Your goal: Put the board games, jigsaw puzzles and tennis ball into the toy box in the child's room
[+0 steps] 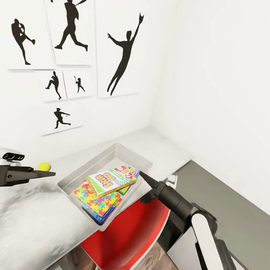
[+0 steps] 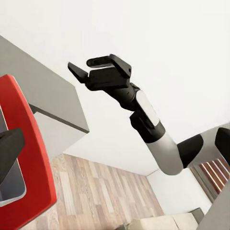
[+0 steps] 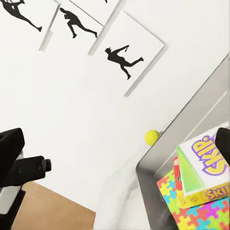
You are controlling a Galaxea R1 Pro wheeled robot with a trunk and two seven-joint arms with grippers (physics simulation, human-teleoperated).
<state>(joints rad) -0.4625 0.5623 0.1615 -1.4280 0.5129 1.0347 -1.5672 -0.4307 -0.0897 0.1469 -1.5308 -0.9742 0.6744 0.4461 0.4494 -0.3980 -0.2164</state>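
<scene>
Toy box point(image 1: 87, 167) holds board games point(image 1: 111, 179) atop jigsaw puzzles point(image 1: 98, 202); tennis ball point(image 1: 43, 166) outside; right fingers point(image 2: 94, 68) released, left unclear.

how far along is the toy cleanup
Done: the toy box on the table already holds board games stacked on jigsaw puzzles. In hand: nothing; right gripper is open and empty. Left: the tennis ball, on the table beside the toy box.

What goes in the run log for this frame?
toy box: board games, jigsaw puzzles inside | tennis ball: on table, outside box | left end effector: away from ball | right end effector: open, empty
</scene>
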